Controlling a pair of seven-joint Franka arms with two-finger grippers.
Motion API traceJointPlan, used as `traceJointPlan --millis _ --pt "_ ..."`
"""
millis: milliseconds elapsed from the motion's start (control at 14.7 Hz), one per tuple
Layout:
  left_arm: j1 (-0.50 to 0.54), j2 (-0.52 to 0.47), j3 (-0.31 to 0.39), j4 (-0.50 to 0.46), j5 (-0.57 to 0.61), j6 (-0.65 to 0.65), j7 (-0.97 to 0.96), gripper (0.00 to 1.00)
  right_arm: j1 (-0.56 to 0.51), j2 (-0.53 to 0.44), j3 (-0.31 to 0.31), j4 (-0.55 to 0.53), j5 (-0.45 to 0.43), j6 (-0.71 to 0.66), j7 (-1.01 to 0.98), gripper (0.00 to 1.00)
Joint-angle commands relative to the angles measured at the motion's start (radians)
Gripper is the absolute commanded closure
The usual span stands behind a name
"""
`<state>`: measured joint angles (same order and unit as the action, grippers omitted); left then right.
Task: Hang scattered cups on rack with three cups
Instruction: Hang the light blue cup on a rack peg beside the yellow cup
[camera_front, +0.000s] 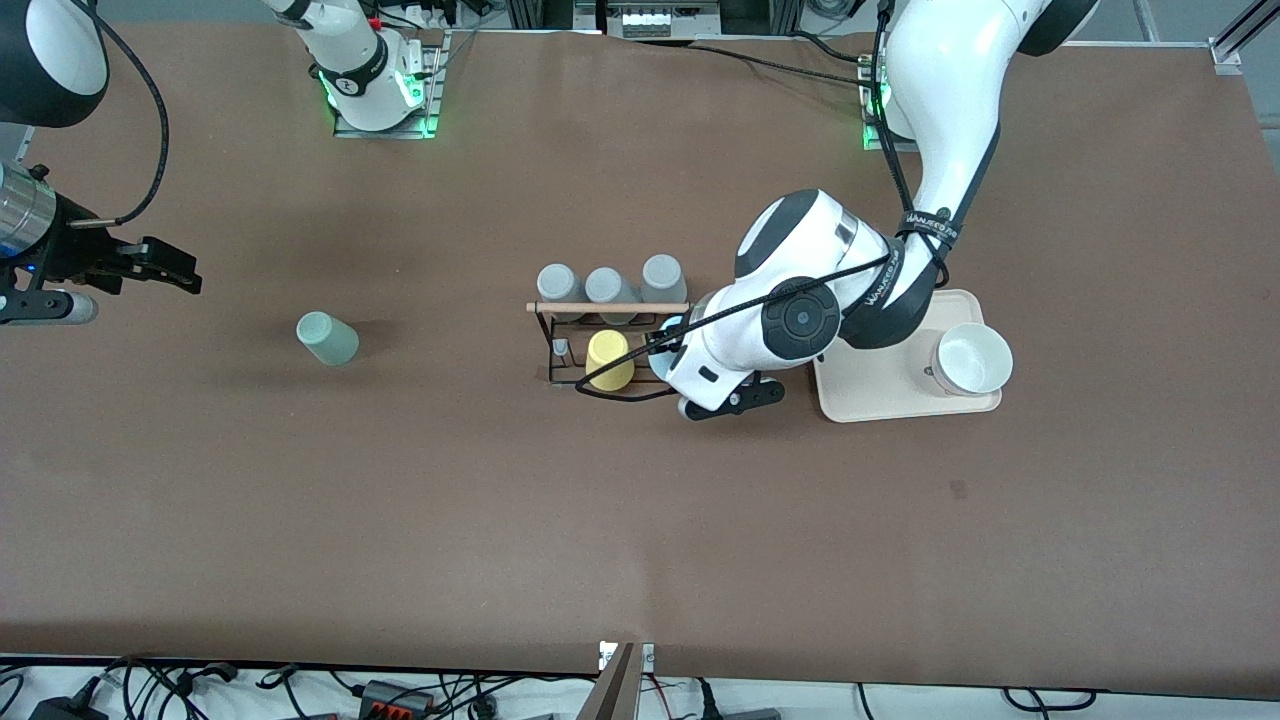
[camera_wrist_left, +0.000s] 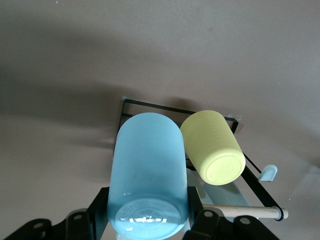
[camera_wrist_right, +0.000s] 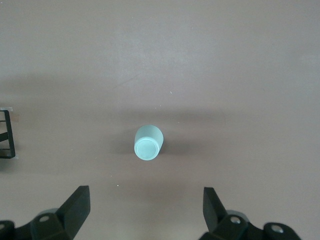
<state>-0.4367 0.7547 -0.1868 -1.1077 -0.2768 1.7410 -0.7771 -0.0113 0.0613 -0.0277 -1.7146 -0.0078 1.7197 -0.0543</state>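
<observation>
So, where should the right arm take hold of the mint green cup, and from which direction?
Probably from above, the jaws closing across the round side wall near the middle. The mint green cup stands alone, base up and slightly tilted, on the table. The right gripper is open wider than it.

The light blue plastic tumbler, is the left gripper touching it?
Touching. In the left wrist view the left gripper has its black fingers pressed against both sides of the light blue tumbler, beside the yellow cup.
</observation>
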Motion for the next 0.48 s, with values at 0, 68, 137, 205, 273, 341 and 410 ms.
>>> traceJointPlan --millis 0,68,137,205,273,341,410 --pt "-0.017 0.041 0.003 0.028 -0.016 -0.011 0.001 0.99 -0.006 -0.006 0.002 -0.005 0.0 -0.005 0.002 0.0" --pt "-0.008 0.035 0.001 0.031 -0.019 -0.024 0.002 0.99 -0.007 -0.006 0.002 -0.005 0.0 -0.005 0.002 0.0" --pt "-0.001 0.028 0.001 0.035 -0.024 -0.05 0.002 0.99 -0.007 -0.006 0.002 -0.005 0.0 -0.005 0.002 0.0" --pt "0.003 0.028 0.0 0.038 -0.027 -0.076 0.002 0.99 -0.007 -0.006 0.002 -0.006 0.0 -0.005 0.002 0.0" --pt "0.004 0.019 0.0 0.039 -0.03 -0.083 0.002 0.99 -0.007 -0.006 0.002 -0.005 0.0 -0.005 0.002 0.0" --pt "0.001 0.012 -0.002 0.039 -0.03 -0.083 0.001 0.99 -0.007 -0.006 0.002 -0.006 0.0 -0.005 0.002 0.0" --pt "-0.008 0.012 0.001 0.037 -0.03 -0.08 -0.001 0.99 -0.007 -0.006 0.002 -0.006 0.0 -0.005 0.002 0.0"
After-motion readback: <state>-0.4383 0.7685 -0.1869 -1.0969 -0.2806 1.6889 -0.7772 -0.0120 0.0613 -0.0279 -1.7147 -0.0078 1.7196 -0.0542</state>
